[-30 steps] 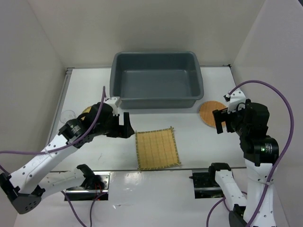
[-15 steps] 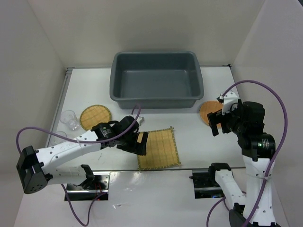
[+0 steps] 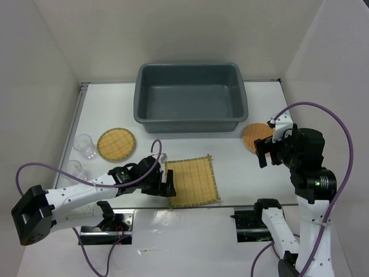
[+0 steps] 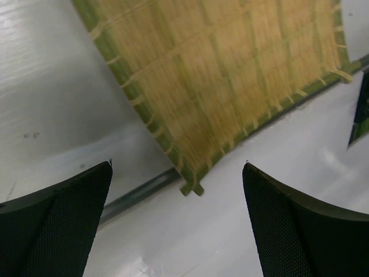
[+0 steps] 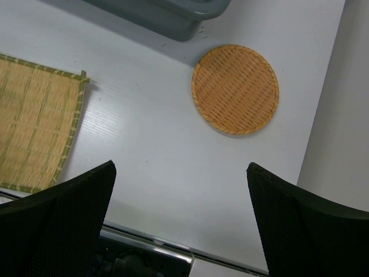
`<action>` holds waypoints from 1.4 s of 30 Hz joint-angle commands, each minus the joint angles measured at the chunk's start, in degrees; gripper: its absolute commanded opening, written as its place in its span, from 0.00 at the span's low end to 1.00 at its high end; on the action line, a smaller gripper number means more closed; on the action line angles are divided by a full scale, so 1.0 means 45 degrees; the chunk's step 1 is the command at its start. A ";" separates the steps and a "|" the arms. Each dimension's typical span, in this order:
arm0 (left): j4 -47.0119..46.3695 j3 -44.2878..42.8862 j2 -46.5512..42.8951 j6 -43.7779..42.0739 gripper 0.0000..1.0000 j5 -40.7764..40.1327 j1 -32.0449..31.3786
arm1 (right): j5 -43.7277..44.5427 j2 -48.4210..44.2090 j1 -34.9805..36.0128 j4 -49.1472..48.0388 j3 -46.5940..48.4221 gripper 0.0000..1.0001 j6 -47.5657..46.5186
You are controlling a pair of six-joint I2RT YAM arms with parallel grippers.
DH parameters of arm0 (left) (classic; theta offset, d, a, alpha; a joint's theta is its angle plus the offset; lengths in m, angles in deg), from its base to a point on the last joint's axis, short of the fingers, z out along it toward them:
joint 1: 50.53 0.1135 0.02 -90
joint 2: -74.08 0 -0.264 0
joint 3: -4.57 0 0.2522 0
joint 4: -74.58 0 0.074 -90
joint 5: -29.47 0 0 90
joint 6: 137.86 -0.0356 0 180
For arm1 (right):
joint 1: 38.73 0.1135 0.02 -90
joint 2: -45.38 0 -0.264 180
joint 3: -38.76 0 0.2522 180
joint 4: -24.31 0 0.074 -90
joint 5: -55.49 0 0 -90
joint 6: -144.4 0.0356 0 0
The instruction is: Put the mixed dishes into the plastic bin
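The yellow grid mat (image 3: 193, 180) lies flat on the table in front of the grey plastic bin (image 3: 190, 124), which holds nothing. My left gripper (image 3: 167, 184) hangs open and low over the mat's near-left corner. In the left wrist view that corner of the mat (image 4: 230, 75) sits between the open gripper's (image 4: 178, 164) fingers, untouched. One woven plate (image 3: 116, 143) lies at the left beside two clear cups (image 3: 85, 145) (image 3: 76, 169). The other plate (image 3: 253, 135) lies at the right. My right gripper (image 3: 266, 151) hovers open just in front of it, holding nothing, and its wrist view shows the plate (image 5: 236, 89) whole.
White walls close in the table on the left, right and back. A metal seam (image 3: 230, 205) runs across the table's near edge, just behind the arm bases. The bin's corner (image 5: 173, 14) and the mat's edge (image 5: 34, 121) appear in the right wrist view.
My left arm swung from beside the left plate to the mat's near-left corner and lowered. The right gripper shifted slightly nearer. Both stayed open.
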 commanded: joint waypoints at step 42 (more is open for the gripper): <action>-0.3540 0.1116 0.1438 0.3816 1.00 -0.2103 0.1190 | -0.0293 0.8256 1.1244 -0.5475 -0.4757 0.00 -0.7579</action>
